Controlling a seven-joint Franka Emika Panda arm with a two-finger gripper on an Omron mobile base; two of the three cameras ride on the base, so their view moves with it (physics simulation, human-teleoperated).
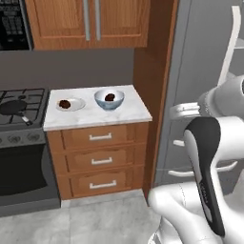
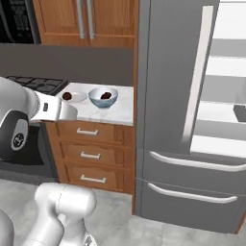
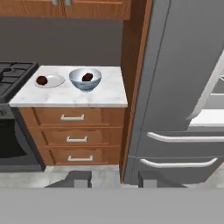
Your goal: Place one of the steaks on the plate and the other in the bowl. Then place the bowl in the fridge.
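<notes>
Gripper (image 3: 111, 178) tips sit right at the bottom of the hand view, well apart with nothing between them, so it's open and empty. From there the bowl (image 3: 85, 79) is off toward 11 o'clock, way back on the marble table (image 3: 105, 98), with one steak (image 3: 87, 77) already in it. The plate (image 3: 49, 81) is just beside the bowl at its 9 o'clock, carrying the other steak (image 3: 42, 80). So sorting looks done to me; the bowl is what's left. The fridge (image 2: 173, 72) stands at 3 o'clock of the table with its door (image 2: 185, 86) swung open and pale shelves (image 2: 226, 108) showing. Next reach has to go forward and left, then carry right.
</notes>
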